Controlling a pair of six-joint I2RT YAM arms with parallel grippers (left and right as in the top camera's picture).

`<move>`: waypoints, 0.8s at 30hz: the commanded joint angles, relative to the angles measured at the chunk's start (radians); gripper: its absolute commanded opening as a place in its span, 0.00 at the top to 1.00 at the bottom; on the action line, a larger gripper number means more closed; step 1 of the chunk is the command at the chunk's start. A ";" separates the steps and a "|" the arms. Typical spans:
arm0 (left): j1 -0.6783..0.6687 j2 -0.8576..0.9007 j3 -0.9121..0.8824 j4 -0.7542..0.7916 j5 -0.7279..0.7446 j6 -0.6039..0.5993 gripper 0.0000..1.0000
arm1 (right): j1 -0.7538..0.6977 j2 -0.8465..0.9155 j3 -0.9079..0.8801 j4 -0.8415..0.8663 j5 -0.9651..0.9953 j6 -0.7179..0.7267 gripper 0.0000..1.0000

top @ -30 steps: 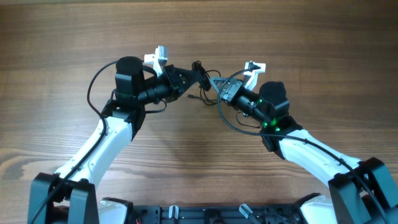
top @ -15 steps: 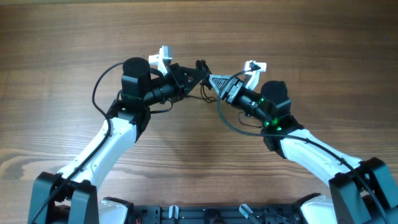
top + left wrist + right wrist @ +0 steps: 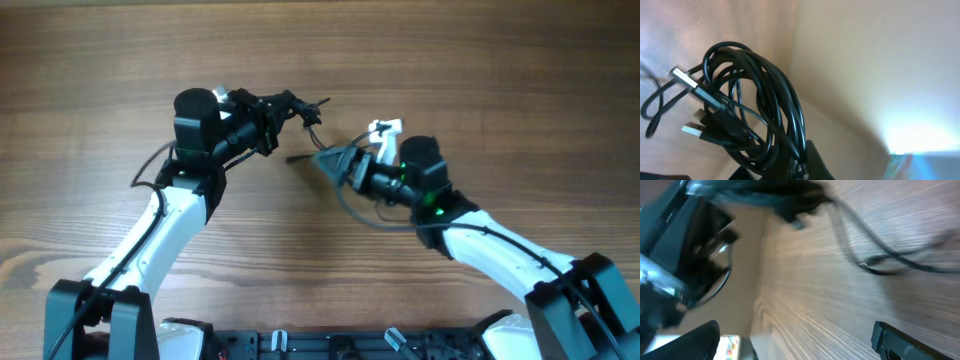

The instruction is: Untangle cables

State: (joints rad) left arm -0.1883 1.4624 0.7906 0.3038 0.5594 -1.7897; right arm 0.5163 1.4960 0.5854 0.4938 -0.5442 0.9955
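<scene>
The cables (image 3: pixel 757 95) are thin black cords wound in a loose bundle, with silver plug ends sticking out to the left. My left gripper (image 3: pixel 801 162) is shut on the bundle's lower loops and holds it up off the table. Overhead, the bundle (image 3: pixel 308 107) hangs at the left gripper (image 3: pixel 290 104), and one loose strand (image 3: pixel 300 157) trails to the wood. My right gripper (image 3: pixel 330 166) sits below and right of the bundle, open, with nothing between its fingers (image 3: pixel 902 340). A loose strand (image 3: pixel 880 262) crosses the table ahead of it in the right wrist view.
The wooden table (image 3: pixel 480 70) spreads all around both arms. The left arm's dark body (image 3: pixel 685 245) fills the left of the right wrist view. Thick black arm cables (image 3: pixel 365 212) loop beside the right wrist.
My right gripper has opened, let go of the cables and drawn back down and to the left. The left gripper has swung up and left, carrying the bundle with it.
</scene>
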 commanded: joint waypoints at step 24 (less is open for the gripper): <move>-0.013 -0.009 0.014 0.193 0.084 0.458 0.96 | 0.172 0.029 0.002 0.029 0.489 -0.214 0.00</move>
State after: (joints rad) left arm -0.2882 1.4624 0.7910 0.5030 0.5522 -1.8534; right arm 0.7013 1.5372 0.5858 0.5545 -0.0059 0.8665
